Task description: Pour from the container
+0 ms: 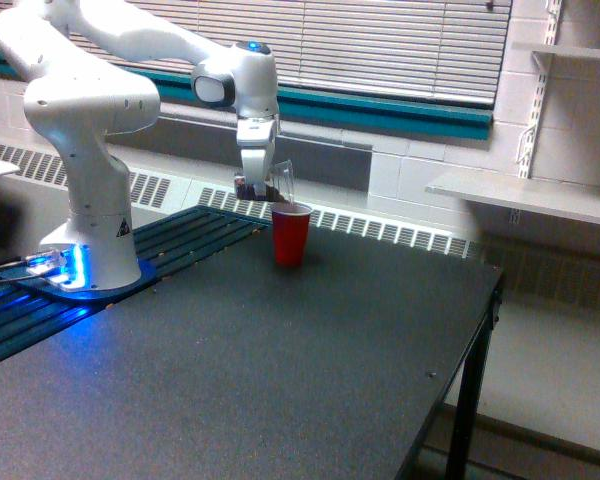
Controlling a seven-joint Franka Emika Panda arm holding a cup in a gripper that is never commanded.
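You will find no readable text, brand or number anywhere here. The only sign is a small black triangular warning sticker on the lower column of the white robot arm's base; whatever symbol it carries is too small for you to make out.
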